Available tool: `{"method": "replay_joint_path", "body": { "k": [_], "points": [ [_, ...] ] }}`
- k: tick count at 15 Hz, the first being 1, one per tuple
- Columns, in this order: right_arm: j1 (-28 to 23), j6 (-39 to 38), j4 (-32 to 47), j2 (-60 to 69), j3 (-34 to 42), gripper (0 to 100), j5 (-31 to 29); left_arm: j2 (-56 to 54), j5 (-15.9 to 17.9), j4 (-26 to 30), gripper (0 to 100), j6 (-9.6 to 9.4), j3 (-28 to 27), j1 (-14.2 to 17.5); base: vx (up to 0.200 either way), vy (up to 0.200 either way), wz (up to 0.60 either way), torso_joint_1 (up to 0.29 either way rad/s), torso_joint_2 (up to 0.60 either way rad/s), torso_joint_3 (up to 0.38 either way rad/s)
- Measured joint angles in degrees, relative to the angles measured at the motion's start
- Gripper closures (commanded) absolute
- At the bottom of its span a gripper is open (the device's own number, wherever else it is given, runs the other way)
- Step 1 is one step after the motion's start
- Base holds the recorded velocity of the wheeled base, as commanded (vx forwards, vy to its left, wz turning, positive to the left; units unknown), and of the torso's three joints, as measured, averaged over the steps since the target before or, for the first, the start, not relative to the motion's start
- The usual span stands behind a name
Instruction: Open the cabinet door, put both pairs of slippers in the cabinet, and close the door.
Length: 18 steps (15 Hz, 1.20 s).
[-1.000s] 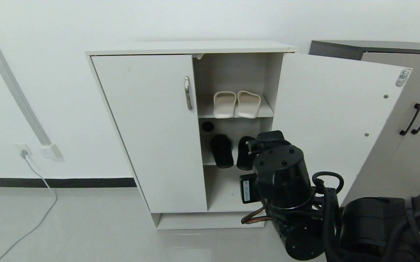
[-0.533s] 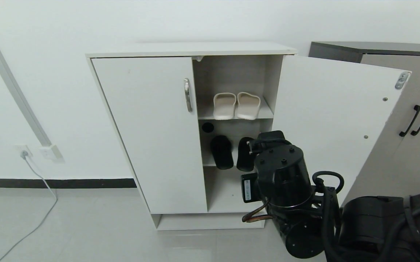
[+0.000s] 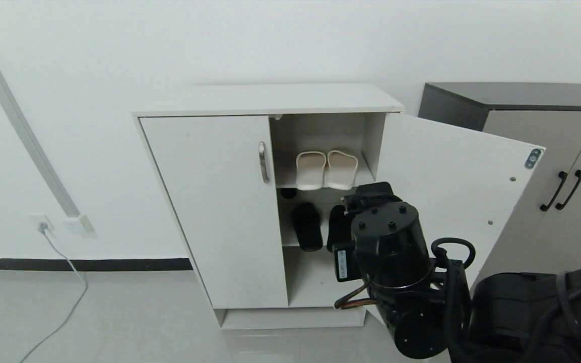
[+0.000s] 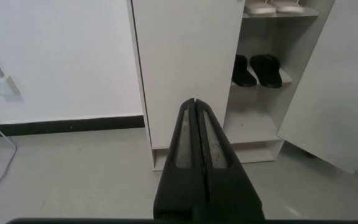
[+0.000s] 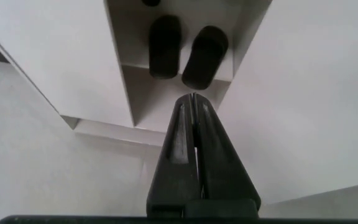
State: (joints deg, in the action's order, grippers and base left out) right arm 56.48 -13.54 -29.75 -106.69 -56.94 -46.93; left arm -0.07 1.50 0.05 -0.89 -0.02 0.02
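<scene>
The white cabinet stands against the wall with its left door closed and its right door swung open. A beige pair of slippers lies on the upper shelf. A black pair of slippers lies on the shelf below, one partly hidden behind my right arm. My right gripper is shut and empty, just in front of the black slippers. My left gripper is shut and empty, farther back over the floor, facing the closed door.
A grey cabinet with black handles stands right behind the open door. A wall socket with a cable is at the left. Bare tiled floor lies in front of the cabinet.
The whole head picture has shifted: the cabinet sits lower and looks a little smaller, so the camera has moved. Slippers, doors and my right arm look unchanged.
</scene>
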Motion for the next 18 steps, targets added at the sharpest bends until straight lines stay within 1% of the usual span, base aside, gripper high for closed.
{"method": "replay_joint_path", "body": {
  "k": [10, 18],
  "points": [
    [0.1, 0.0, 0.1, -0.3, 0.0, 100, 0.0, 0.0, 0.0, 0.0, 100, 0.0, 0.0, 0.0, 0.0, 0.0, 0.0, 0.157, -0.48, -0.319],
    [0.1, 0.1, 0.1, -0.3, 0.3, 100, 0.1, 0.0, 0.0, 0.0, 100, 0.0, 0.0, 0.0, 0.0, 0.0, 0.0, 0.217, -0.53, -0.314]
  ]
}}
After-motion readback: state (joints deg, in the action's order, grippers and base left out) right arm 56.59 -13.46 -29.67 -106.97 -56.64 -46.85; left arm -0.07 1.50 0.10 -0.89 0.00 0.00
